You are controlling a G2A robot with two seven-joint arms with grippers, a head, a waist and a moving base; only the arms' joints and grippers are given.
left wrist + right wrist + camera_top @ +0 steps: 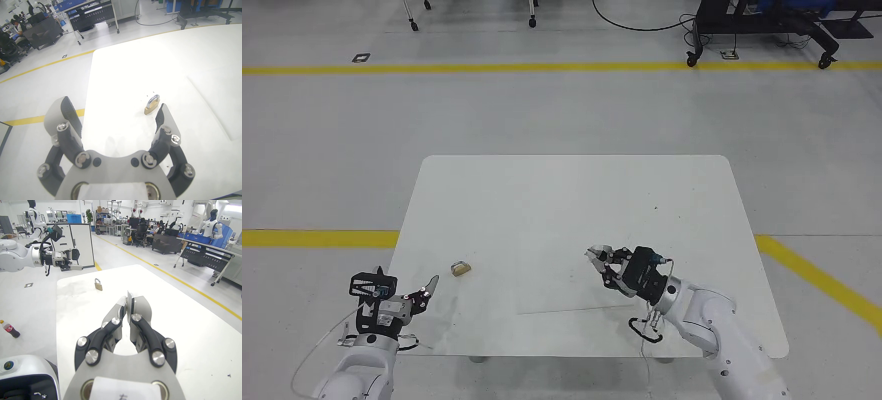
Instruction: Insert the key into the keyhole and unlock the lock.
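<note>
A small brass padlock [460,268] with a silver shackle lies on the white table [572,200] near its front left. The padlock [152,105] sits just beyond one fingertip of my open left gripper [115,111], which hovers at the table's left front corner [427,292]. My right gripper [129,301] is shut on a thin silver key [129,296] whose tip pokes out between the fingers. In the top view the right gripper [598,256] is over the table's front middle, well right of the padlock [98,284].
The other arm [37,256] shows beyond the table's far edge in the right wrist view. A cola bottle [9,330] stands on the floor off the table. Yellow floor lines run around the table.
</note>
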